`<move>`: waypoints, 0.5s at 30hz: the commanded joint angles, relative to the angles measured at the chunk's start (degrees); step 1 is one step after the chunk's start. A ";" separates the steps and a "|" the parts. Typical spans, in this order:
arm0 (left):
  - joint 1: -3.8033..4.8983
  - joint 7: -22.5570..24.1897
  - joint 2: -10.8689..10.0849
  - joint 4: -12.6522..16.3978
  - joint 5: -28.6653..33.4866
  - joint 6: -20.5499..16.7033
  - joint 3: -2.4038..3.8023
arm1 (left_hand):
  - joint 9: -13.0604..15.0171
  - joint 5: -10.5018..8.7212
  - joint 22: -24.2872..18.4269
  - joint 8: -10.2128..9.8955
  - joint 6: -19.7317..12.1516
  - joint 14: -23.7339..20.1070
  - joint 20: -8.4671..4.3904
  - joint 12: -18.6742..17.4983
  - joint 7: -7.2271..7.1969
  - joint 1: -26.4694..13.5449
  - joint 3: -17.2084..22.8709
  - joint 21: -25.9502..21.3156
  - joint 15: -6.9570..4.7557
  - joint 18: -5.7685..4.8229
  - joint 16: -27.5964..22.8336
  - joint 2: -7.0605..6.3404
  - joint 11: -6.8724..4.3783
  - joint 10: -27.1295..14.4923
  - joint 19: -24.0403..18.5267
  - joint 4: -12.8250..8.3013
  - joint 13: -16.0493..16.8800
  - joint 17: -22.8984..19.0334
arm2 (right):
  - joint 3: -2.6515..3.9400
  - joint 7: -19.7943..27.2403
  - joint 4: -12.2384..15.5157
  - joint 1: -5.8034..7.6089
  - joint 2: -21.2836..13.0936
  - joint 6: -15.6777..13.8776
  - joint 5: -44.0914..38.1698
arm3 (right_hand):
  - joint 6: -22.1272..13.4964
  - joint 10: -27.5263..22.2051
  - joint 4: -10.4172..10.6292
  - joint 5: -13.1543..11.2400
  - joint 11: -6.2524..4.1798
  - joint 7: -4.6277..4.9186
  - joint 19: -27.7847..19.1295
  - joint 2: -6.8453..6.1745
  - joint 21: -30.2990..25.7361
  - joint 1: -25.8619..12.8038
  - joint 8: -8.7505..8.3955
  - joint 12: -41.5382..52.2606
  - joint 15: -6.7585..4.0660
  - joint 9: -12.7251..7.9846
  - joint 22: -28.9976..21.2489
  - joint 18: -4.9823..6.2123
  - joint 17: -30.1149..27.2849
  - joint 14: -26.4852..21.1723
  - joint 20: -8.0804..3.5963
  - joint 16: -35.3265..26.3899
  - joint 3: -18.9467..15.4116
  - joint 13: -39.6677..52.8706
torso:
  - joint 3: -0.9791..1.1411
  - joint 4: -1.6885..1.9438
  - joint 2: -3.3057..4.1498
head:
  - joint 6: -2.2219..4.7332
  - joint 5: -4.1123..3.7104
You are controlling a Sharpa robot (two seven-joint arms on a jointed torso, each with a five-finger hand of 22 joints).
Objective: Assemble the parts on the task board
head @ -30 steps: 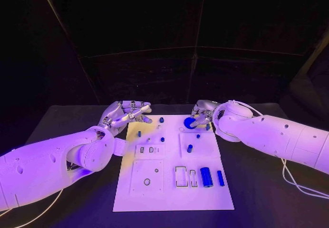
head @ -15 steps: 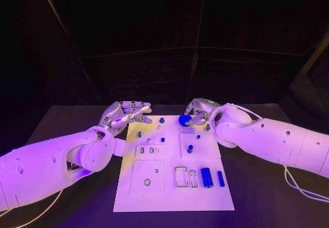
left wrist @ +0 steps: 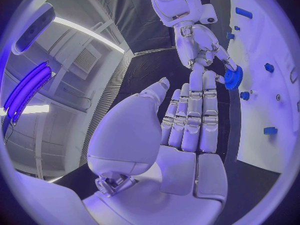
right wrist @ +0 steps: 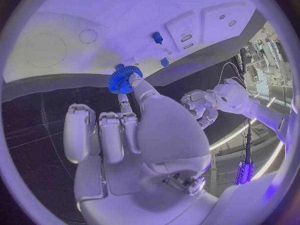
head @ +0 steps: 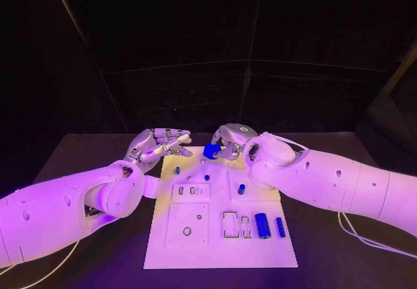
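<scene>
A: While the right hand [head: 228, 141] carries the gear [head: 211, 151] over the far edge of the board [head: 165, 253], how much of the assembly looks done?

B: Little, by the look of it; several small blue parts stand upright in the far half of the board, among them a peg [head: 241, 188] near the middle, so some may be seated, though it cannot be told which; near the front edge a thick cylinder [head: 261, 224] and a thin bar [head: 279, 226] lie loose on the board, beside an open slot [head: 229, 224]; a round hole [head: 186, 230] at the front left also stands unfilled.

A: And the fingers?

B: The right hand's fingers pinch the gear at their tips, as the right wrist view shows [right wrist: 125, 80]; the gear hangs just above the board's far edge, not yet set on anything; the left hand [head: 163, 144] holds nothing, its fingers straight and side by side at the board's far left corner, close to the gear but apart from it.

A: So what is left?

B: Probably most of it; the gear needs a seat, and the loose cylinder and bar seem to await their places.
</scene>
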 commanded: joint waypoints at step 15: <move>0.09 0.55 0.45 -0.14 0.04 0.36 0.06 | -0.02 -0.26 0.05 -0.36 0.25 -0.09 -0.02 -0.30 0.21 0.64 0.55 0.16 0.07 0.70 -0.39 0.15 0.20 0.20 -0.01 -0.19 -0.01 0.21 | -1.36 0.91 -5.19 -0.50 5.96 3.86 -3.26 | 2.03 3.64 0.61 -0.34 -0.25 -1.20 0.24 -0.55 0.12 -1.43 -0.44 -0.25 -0.34 2.29 0.09 -0.94 11.38 5.21 -0.11 0.28 1.29 11.62 | 0.10 -0.13 0.06 | -0.04 0.45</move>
